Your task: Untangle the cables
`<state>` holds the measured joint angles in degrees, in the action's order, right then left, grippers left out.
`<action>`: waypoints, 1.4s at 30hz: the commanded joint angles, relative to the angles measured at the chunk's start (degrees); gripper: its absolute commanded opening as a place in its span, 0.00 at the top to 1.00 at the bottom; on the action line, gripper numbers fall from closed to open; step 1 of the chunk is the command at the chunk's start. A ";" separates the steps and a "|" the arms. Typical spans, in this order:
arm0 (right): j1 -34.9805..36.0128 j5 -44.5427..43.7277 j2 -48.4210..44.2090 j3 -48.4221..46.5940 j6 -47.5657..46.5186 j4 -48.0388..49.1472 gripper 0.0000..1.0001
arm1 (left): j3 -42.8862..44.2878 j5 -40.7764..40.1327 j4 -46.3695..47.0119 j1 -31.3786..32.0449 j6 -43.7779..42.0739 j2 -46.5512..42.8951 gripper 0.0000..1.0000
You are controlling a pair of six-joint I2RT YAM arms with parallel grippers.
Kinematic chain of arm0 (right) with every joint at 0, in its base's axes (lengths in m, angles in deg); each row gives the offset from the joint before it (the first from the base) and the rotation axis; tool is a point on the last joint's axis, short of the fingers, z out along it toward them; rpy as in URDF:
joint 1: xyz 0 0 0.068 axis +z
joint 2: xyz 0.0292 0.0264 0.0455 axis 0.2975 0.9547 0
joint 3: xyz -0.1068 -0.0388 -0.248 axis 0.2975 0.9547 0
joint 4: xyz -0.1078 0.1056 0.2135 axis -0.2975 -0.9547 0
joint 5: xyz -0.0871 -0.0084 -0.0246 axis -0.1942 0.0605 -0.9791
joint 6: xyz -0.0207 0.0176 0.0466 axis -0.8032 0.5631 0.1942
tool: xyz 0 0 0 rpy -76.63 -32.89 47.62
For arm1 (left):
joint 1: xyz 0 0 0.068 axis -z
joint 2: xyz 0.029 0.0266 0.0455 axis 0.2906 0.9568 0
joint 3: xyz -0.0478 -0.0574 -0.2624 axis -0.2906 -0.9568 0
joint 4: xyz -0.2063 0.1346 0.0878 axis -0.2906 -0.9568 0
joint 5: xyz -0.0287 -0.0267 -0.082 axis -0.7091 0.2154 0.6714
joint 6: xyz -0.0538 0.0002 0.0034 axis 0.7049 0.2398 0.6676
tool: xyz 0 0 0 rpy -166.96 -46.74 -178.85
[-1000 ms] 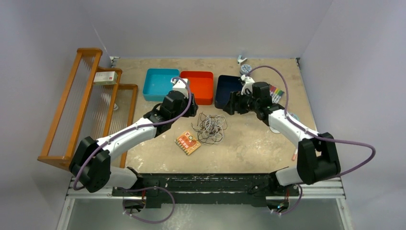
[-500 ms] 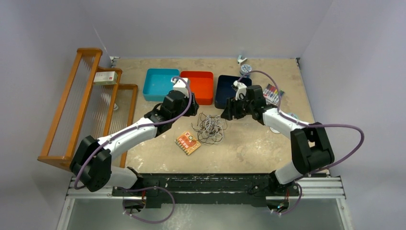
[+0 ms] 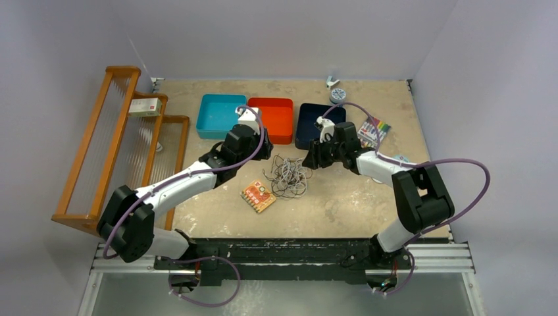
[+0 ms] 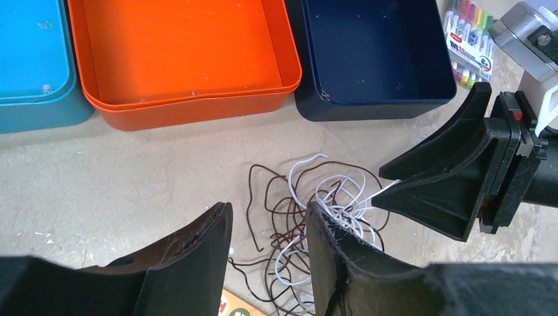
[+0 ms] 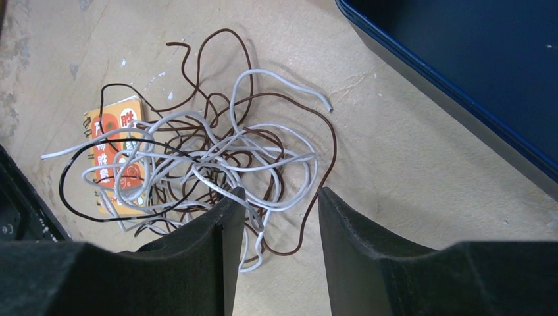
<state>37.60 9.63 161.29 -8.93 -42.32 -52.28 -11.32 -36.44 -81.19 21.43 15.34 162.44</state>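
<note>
The cables (image 3: 287,176) lie in one loose tangle of white, brown and black cords on the tabletop, in front of the trays. My left gripper (image 3: 263,150) hovers just up and left of the tangle, open and empty; in its wrist view the cables (image 4: 309,210) lie between and beyond the fingers (image 4: 268,209). My right gripper (image 3: 309,160) is at the tangle's upper right edge, open and empty. In the right wrist view the cables (image 5: 210,151) lie just past its gripper (image 5: 281,194), with white and brown loops running between the fingertips.
A teal tray (image 3: 220,115), an orange tray (image 3: 279,122) and a navy tray (image 3: 309,115) stand in a row behind the tangle. An orange card (image 3: 258,196) lies beside the cables, at their front left. A marker pack (image 3: 374,130) lies right; a wooden rack (image 3: 112,145) stands left.
My right arm has swung left and down, bringing its gripper from beside the navy tray to the tangle's right edge. The left arm and the cables have hardly moved.
</note>
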 commanded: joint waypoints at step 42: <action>1.30 1.10 -17.35 -2.80 -0.58 8.45 1.00 | -21.46 10.65 54.84 0.93 -7.12 -6.48 0.40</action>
<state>38.67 10.67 145.56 -9.19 -43.85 -45.55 -31.05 -31.06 -41.28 21.47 11.71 154.20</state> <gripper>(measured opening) 0.008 0.602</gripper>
